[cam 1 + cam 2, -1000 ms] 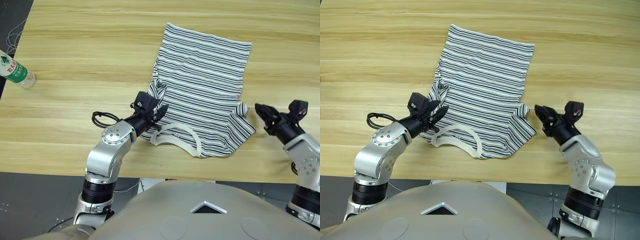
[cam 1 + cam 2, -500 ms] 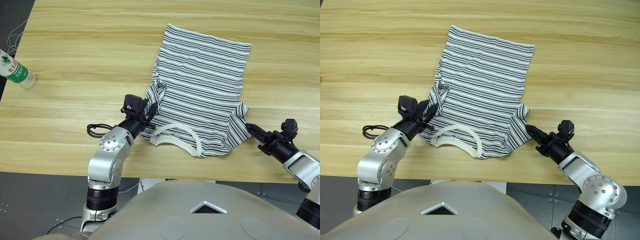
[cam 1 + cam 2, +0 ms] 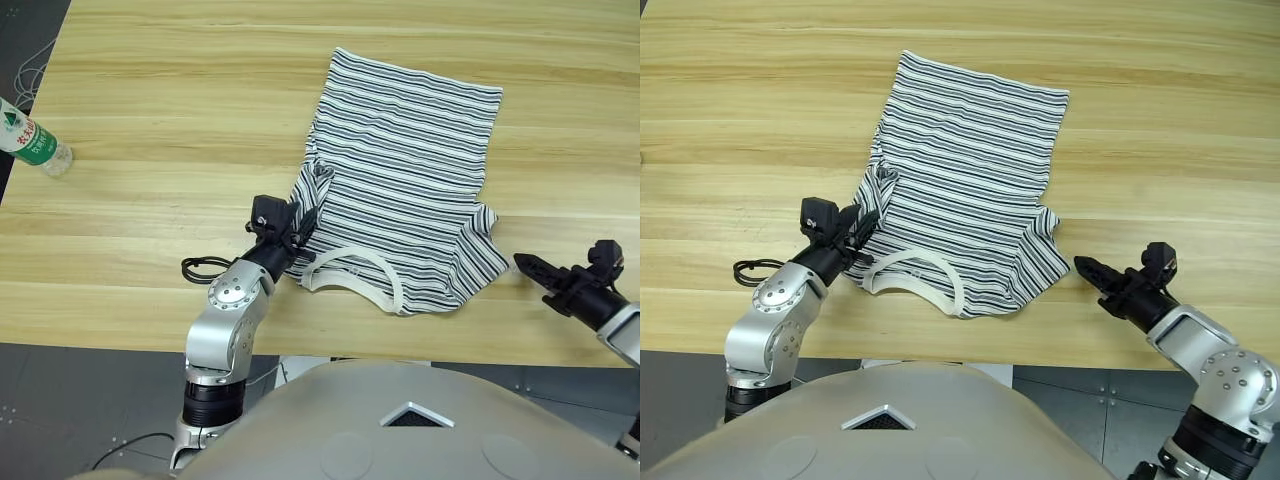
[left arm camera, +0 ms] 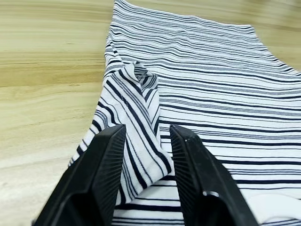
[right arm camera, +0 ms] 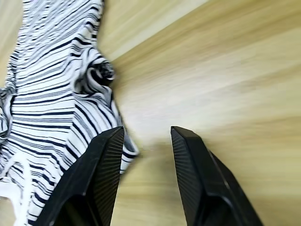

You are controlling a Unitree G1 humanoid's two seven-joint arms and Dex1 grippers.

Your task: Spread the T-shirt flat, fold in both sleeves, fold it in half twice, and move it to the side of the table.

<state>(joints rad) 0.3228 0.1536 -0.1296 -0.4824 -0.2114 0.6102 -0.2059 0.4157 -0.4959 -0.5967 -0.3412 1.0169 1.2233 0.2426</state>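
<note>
A black-and-white striped T-shirt [image 3: 400, 180] lies on the wooden table [image 3: 150, 120], white collar [image 3: 355, 275] toward me. Both sleeves are bunched in against the body. My left gripper [image 3: 300, 224] sits low at the crumpled left sleeve [image 4: 136, 94]. It is open, and a fold of that sleeve lies between its fingers [image 4: 108, 160]. My right gripper [image 3: 522, 264] is open over bare wood a little to the right of the right sleeve [image 3: 485, 240], apart from it. In the right wrist view the sleeve's edge [image 5: 94, 84] lies just beyond one fingertip [image 5: 113, 141].
A plastic bottle [image 3: 30, 137] with a green label lies at the table's far left edge. A black cable loop [image 3: 200, 268] hangs by my left forearm. The near table edge [image 3: 120, 335] runs just under both arms. Bare wood surrounds the shirt.
My right gripper dropped to the right sleeve's corner, then drew back to the right, off the cloth. My left gripper slid back a little at the left sleeve's outer fold.
</note>
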